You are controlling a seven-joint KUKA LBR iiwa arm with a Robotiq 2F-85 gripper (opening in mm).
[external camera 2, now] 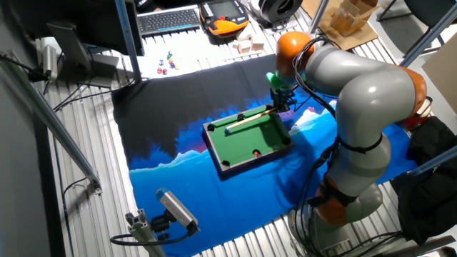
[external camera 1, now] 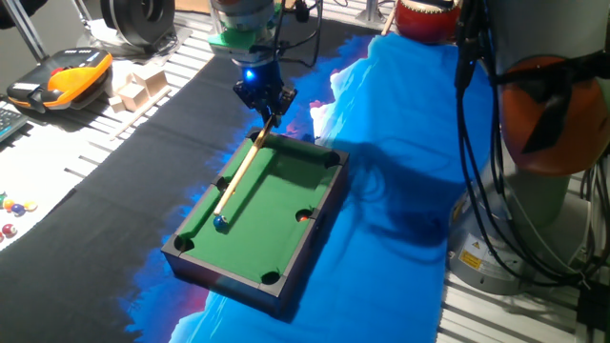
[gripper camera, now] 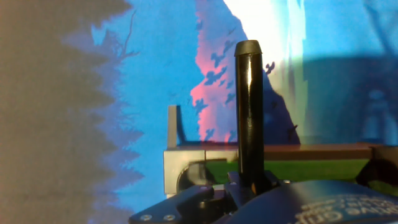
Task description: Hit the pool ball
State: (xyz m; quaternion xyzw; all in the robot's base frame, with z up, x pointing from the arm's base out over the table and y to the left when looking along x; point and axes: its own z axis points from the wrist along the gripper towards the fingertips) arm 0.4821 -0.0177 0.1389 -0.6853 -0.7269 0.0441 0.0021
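The miniature pool table (external camera 1: 286, 176) with green felt sits on a blue-and-black cloth. The tiny blue pool ball (external camera 1: 220, 223) lies near the table's left rail, and also shows in the other fixed view (external camera 2: 228, 130). My gripper (external camera 1: 267, 103) hovers over the table's far corner, shut on a wooden cue stick (external camera 1: 240, 167). The cue slants down across the felt with its tip right at the blue ball. In the hand view the gripper (gripper camera: 249, 182) holds the cue's black butt end (gripper camera: 249, 106) upright above the table corner (gripper camera: 180, 169); the ball is hidden there.
A small reddish-orange ball (external camera 1: 303, 216) sits by a right-rail pocket. Tiny multicoloured balls (external camera 1: 13, 206) lie at the far left. An orange-and-black handset (external camera 1: 62, 81) and wooden blocks (external camera 1: 133, 90) lie behind. The robot base (external camera 1: 534, 162) and cables stand at the right.
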